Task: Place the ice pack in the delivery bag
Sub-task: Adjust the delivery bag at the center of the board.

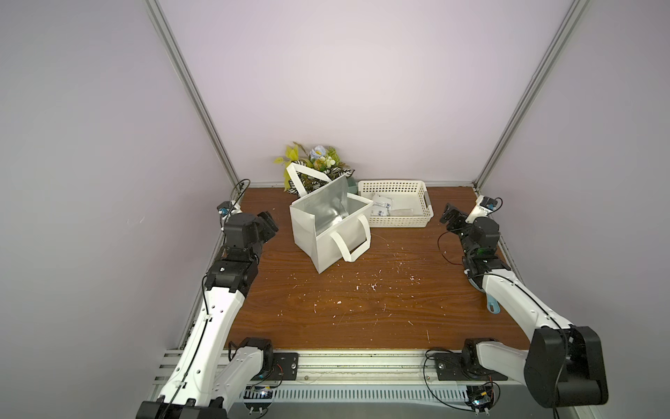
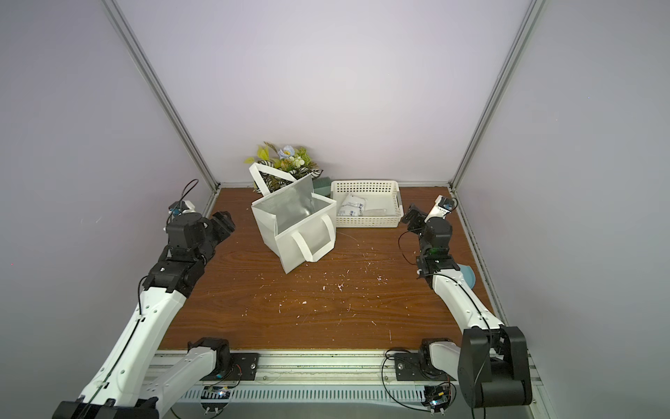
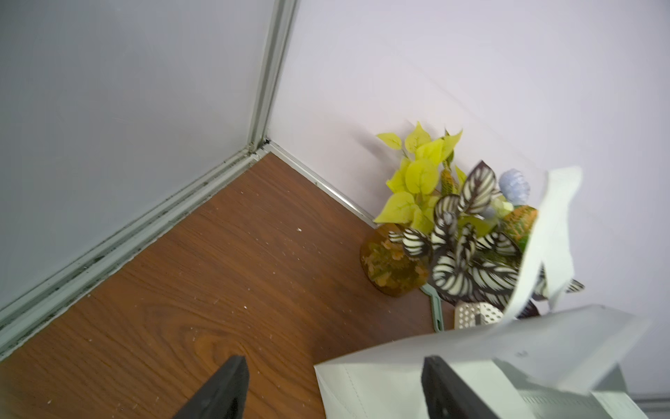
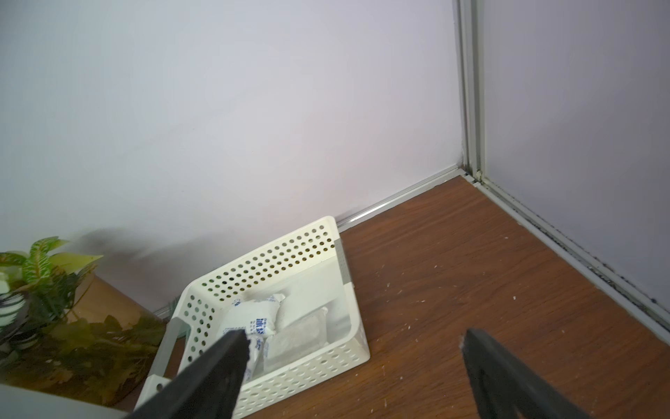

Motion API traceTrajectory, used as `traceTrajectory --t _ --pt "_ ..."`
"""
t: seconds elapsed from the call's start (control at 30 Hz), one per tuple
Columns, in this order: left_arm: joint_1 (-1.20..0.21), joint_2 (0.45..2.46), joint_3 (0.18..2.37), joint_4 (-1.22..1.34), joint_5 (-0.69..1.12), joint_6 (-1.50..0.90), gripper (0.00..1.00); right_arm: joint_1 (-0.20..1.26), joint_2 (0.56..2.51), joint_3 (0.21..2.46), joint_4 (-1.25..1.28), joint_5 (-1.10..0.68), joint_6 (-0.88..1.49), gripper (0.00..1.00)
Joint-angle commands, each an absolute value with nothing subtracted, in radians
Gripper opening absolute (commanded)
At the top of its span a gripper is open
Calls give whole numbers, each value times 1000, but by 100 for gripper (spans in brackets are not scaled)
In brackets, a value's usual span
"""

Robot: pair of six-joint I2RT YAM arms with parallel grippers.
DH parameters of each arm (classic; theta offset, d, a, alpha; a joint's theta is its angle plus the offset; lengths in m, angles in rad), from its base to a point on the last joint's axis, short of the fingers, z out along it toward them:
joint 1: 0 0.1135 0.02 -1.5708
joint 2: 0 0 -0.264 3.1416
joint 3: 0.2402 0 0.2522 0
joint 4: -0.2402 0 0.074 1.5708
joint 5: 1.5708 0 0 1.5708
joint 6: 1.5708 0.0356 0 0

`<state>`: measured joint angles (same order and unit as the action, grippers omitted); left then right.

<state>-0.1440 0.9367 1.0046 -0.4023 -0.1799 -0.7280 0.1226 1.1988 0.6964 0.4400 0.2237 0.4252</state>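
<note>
The delivery bag (image 1: 319, 235) (image 2: 286, 235) stands open at the back middle of the table. It is white with a silver lining, its flap is raised and one strap hangs down its front. The ice pack (image 4: 253, 319) (image 1: 382, 206) (image 2: 350, 209), a white pouch with blue print, lies in the white perforated basket (image 4: 261, 261) beside a frosted pouch (image 4: 297, 335). My left gripper (image 1: 270, 225) (image 3: 333, 362) is open, left of the bag and apart from it. My right gripper (image 1: 449, 214) (image 4: 353, 335) is open, right of the basket, with nothing between its fingers.
The basket (image 1: 395, 183) (image 2: 366, 183) sits right of the bag against the back wall. An artificial plant (image 1: 315, 159) (image 3: 435, 217) stands behind the bag. A blue object (image 1: 491, 304) lies under the right arm. White specks litter the wooden tabletop (image 1: 344, 308).
</note>
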Motion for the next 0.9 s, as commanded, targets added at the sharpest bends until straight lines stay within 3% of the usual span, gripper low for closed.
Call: traceTrajectory --t 0.0,0.2,0.57,0.73,0.87 --pt "-277 973 1089 -599 -130 -828 76 181 1202 730 418 304 389 99" --pt "-475 1073 1216 -704 -214 -930 71 219 1239 766 394 326 386 99" --pt "-541 1256 1298 -774 -295 -909 68 299 1372 900 307 327 327 99" --pt "-536 1290 1303 -778 -395 -848 56 326 1525 1056 198 305 317 99" --pt "-528 1297 1314 -779 -411 -807 29 327 1688 1237 80 216 307 99"
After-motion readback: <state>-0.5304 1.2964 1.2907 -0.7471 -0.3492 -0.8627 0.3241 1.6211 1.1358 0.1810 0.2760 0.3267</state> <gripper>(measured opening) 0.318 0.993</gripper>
